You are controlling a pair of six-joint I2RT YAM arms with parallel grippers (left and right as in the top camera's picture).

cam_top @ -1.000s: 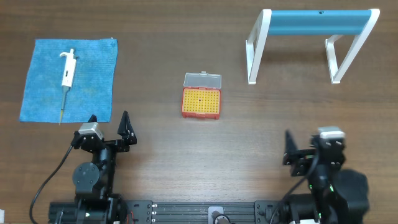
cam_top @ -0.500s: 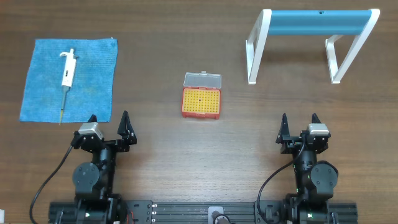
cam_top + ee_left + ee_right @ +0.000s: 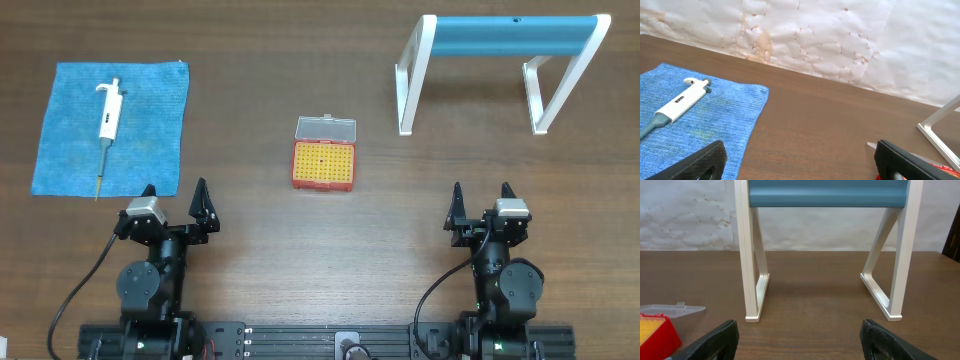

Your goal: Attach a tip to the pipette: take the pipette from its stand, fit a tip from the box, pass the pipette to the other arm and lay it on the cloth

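- The pipette (image 3: 108, 118) lies flat on the blue cloth (image 3: 150, 120), which is spread at the table's (image 3: 300, 260) far left corner. Its white plunger end points toward the far edge. Its thin tip points toward the near edge and reaches about to the cloth's near hem.
- The tip box (image 3: 323, 165) stands near the middle of the table, well apart from the cloth. Its red base is filled with yellow tips, and its clear lid is folded back toward the far edge.
- The pipette stand (image 3: 510, 35), a white frame with a blue top bar, stands at the far right corner.
- The left gripper (image 3: 175, 187) is raised by the near edge on the left, just short of the cloth's near right corner. Its two fingers are spread wide apart, touching neither cloth nor pipette.
- The right gripper (image 3: 480, 188) sits by the near edge on the right, facing the stand. Its fingers are likewise spread wide apart, well apart from the stand and the box.
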